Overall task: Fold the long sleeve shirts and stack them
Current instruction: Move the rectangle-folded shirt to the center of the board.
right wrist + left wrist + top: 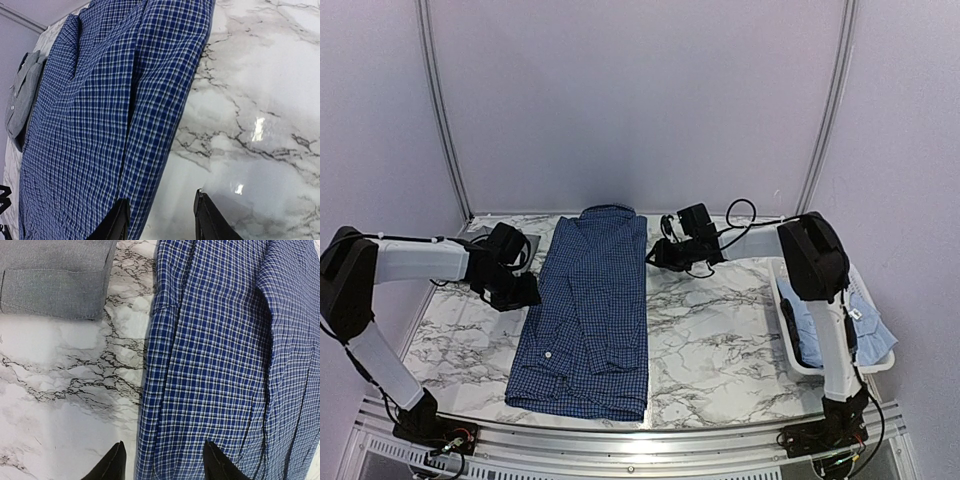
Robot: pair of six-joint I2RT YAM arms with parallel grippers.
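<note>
The dark blue checked shirt (587,315) lies flat down the middle of the table, sleeves folded in, collar at the far end. It fills about half of the left wrist view (225,365) and of the right wrist view (100,125). My left gripper (527,290) is open, over the shirt's left edge (165,460). My right gripper (655,258) is open, over the shirt's right edge near the collar end (161,220). The folded grey shirt (55,277) lies behind the left arm at the far left (480,235). The light blue shirt (850,320) lies in the white basket.
A white basket (782,325) stands at the right edge of the marble table (720,340), next to the right arm's base. A metal rail runs along the near edge. Lilac walls close in the back and sides.
</note>
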